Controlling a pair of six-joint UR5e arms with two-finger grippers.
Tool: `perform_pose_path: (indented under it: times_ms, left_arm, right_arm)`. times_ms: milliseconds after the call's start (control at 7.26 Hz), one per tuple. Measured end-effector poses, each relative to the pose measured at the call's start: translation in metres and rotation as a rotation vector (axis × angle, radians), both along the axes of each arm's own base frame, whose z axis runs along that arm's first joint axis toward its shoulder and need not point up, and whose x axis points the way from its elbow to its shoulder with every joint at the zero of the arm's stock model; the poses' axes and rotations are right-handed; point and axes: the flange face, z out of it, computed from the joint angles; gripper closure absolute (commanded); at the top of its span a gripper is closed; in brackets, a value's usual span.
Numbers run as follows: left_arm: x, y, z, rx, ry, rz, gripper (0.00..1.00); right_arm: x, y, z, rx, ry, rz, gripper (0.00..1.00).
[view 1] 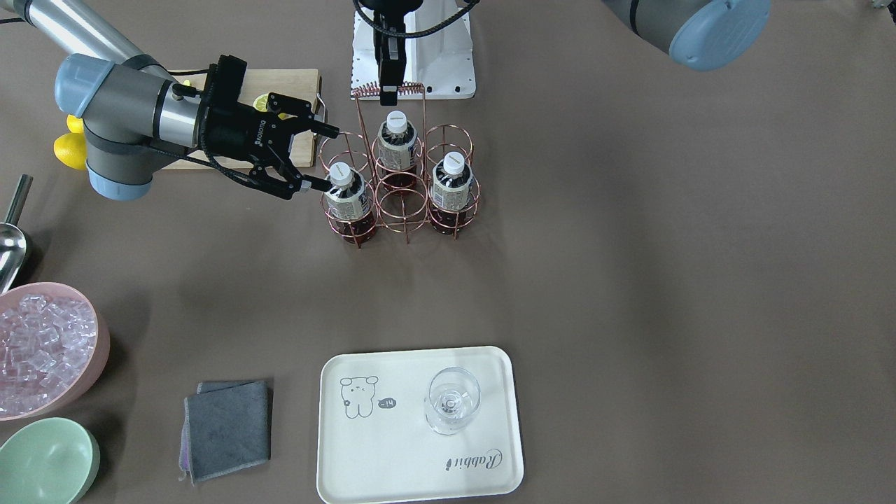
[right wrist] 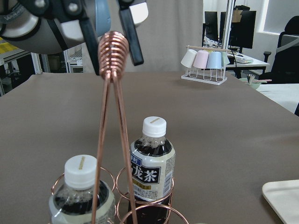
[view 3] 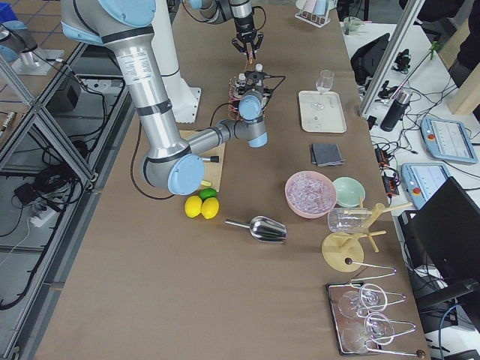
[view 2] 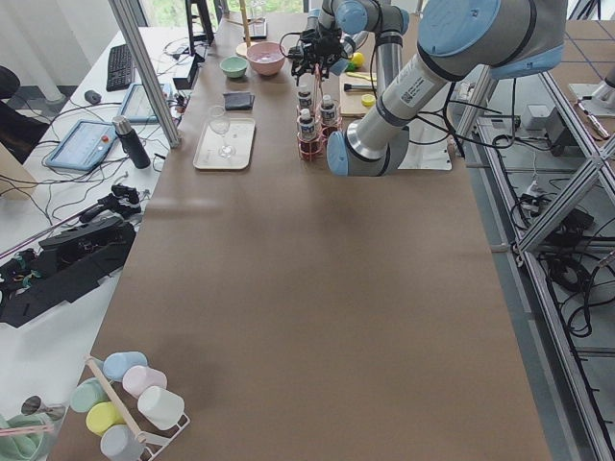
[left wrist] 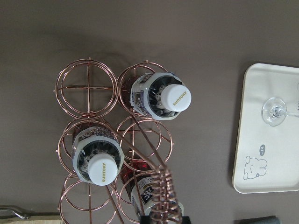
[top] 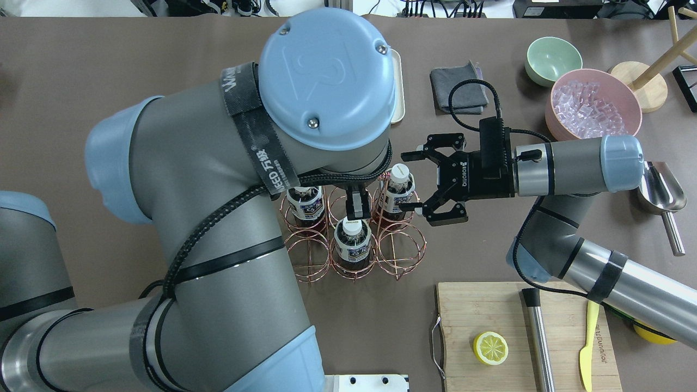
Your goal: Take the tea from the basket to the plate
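Three tea bottles with white caps stand in the copper wire basket [view 1: 413,87]. My right gripper [view 1: 326,157] is open, level with the cap of the nearest bottle [view 1: 343,196]. One fingertip is at the cap and the other stands apart; the cap lies between the fingertips in the overhead view [top: 400,173]. My left gripper [view 1: 388,94] comes down from above and is shut on the basket's coiled handle [right wrist: 114,49]. The other two bottles [view 1: 395,140] [view 1: 451,178] stand behind and beside it. The cream plate [view 1: 392,455] lies near the front edge.
A clear stemmed glass [view 1: 451,402] stands on the plate. A grey cloth [view 1: 227,427], pink bowl of ice [view 1: 42,350], green bowl [view 1: 45,462] and metal scoop [view 1: 10,245] lie near the right arm. A cutting board [top: 490,310] holds a lemon half and knife.
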Motion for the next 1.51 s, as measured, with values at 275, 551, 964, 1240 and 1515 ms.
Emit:
perform_pose_path:
  times_ms: [275, 551, 964, 1240, 1515]
  left_arm:
    - [0.0, 0.0, 0.0, 0.0, -0.001, 0.0, 1.0]
    - [0.0, 0.0, -0.001, 0.0, 0.0, 0.0, 1.0]
    - [-0.001, 0.0, 0.0, 0.0, 0.0, 0.0, 1.0]
    - [-0.002, 0.001, 0.0, 0.001, 0.002, 0.0, 1.0]
    - [-0.002, 0.001, 0.0, 0.0, 0.002, 0.001, 1.0]
  right_arm:
    - [-0.006, 0.001, 0.002, 0.016, 0.007, 0.009, 0.75]
    - [-0.006, 0.003, 0.006, 0.017, 0.015, 0.004, 1.0]
    - [0.002, -0.006, 0.008, 0.008, 0.029, 0.021, 1.0]
    - [0.013, -0.015, 0.0, 0.01, 0.022, 0.04, 1.0]
    - [0.028, -0.022, -0.025, 0.0, 0.028, 0.06, 1.0]
